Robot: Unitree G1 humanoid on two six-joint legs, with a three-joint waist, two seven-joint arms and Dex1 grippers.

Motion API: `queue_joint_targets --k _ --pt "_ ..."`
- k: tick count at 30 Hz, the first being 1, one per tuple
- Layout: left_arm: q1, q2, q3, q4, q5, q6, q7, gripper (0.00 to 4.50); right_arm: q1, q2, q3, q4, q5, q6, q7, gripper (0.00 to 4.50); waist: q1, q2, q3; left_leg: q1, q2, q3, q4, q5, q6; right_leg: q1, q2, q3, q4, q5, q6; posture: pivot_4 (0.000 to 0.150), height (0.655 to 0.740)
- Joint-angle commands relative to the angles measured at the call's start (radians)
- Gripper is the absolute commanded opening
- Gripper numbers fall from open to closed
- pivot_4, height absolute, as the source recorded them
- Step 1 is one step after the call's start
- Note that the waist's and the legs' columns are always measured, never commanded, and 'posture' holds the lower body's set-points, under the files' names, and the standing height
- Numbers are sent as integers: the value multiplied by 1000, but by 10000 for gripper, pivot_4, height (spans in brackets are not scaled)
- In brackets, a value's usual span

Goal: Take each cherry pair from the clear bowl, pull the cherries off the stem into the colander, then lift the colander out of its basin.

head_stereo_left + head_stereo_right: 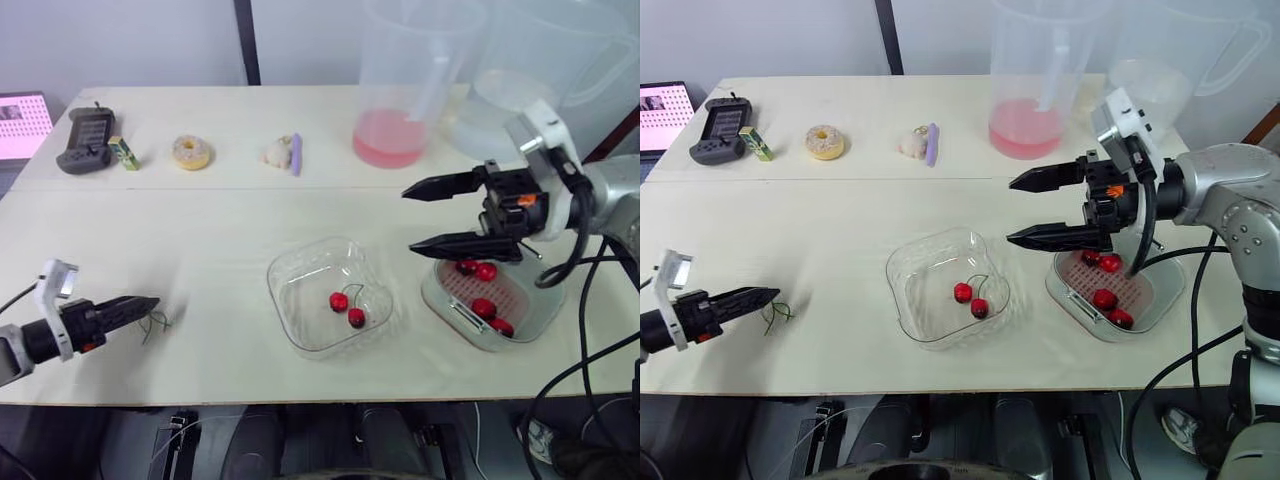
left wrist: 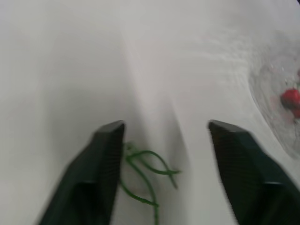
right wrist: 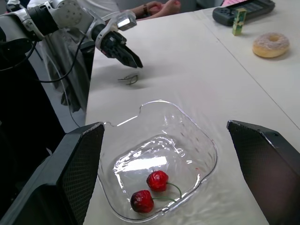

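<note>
The clear bowl (image 1: 290,290) sits at the lower middle of the frame on the pale counter (image 1: 200,230). One cherry pair (image 1: 348,308) lies inside it, two red cherries joined by a green stem, toward the bowl's right side.

Just right of the bowl, at the lower right, the colander (image 1: 512,286) rests inside its clear basin (image 1: 545,312). Four loose cherries (image 1: 484,307) lie on its perforated bottom.

The right gripper (image 1: 408,219) hangs above the counter at the right middle of the frame, over the gap between bowl and colander, pointing toward the frame's left. Its fingers (image 3: 70,168) are spread wide and hold nothing; in the right wrist view the bowl and the cherry pair lie between them.

The left gripper (image 1: 148,303) is low over the counter at the lower left, well apart from the bowl. Its fingers (image 2: 108,154) are released and empty. A few bare green stems (image 1: 155,322) lie on the counter just beside its tip.

Along the top of the frame stand a black handheld controller (image 1: 86,138), a small green box (image 1: 124,153), a doughnut (image 1: 191,152) and a clear pitcher (image 1: 405,90) with pink liquid at the bottom
</note>
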Motion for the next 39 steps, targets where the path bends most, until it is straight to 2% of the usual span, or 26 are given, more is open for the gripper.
queue_joint_targets --k 1,3,7,11,16,20,23,25,28,33,36,39 --pt "-48 90 72 79 34 -78 -62 44601 -8 3 -20 -2 -10 -13 0 45000 0 0 0 0 0 0 0 0 0 0 0 0 0 0 0 1500 7400" --pt "-89 124 78 119 37 -103 -100 44601 -6 1 -21 -4 -9 -6 4 45000 2 0 0 0 0 0 0 0 0 0 0 0 0 0 0 1500 7400" --pt "-132 174 46 52 -9 -89 -231 44601 16 -24 -15 -34 -5 28 8 45000 3 0 0 -1 0 2 -1 0 0 0 -2 0 -2 0 0 1500 7400" --pt "-187 208 -18 -123 -78 -62 -341 44601 59 -27 -29 -127 12 63 -33 45000 4 0 0 -2 -1 4 -1 0 0 -2 -6 0 -2 0 0 1500 7400" --pt "-305 175 -124 -299 -81 -132 -357 44601 79 -4 -49 -224 47 158 -184 45000 3 0 0 -2 -1 5 0 0 0 -2 -5 0 -1 0 0 1500 7400" --pt "-409 133 -232 -380 -77 -148 -335 44601 69 -26 8 -339 -1 209 -301 45000 2 0 0 -2 -1 5 0 0 0 -2 -3 1 -1 0 0 1500 7400" --pt "-425 124 -280 -411 -62 -167 -354 44601 -78 -57 145 -337 15 425 -340 45000 -6 1 0 -1 0 5 1 0 0 -2 -1 2 1 0 1 1500 7400" --pt "-426 120 -310 -419 -31 -189 -351 44601 -197 -15 217 -309 28 549 -373 45000 -9 1 0 0 1 5 1 0 0 -2 1 2 2 0 0 1500 7400" --pt "-399 122 -364 -386 87 -295 -352 44601 -344 65 353 -302 -8 632 -406 45000 -9 1 0 0 1 4 0 0 0 -3 1 2 3 0 0 1500 7400" --pt "-367 94 -367 -381 119 -340 -337 44601 -444 218 593 -272 -137 614 -488 45000 -7 0 0 -3 1 4 0 0 0 -5 1 2 2 0 0 1500 7400" --pt "-344 85 -353 -401 112 -328 -317 44601 -445 252 746 -244 -257 511 -502 45000 0 0 0 -5 0 4 1 0 0 -5 0 2 2 0 0 1500 7400" --pt "-321 89 -335 -393 124 -335 -303 44601 -434 261 833 -228 -324 445 -481 45000 -1 0 0 -6 0 4 2 0 0 -6 0 2 2 1 0 1500 7400"
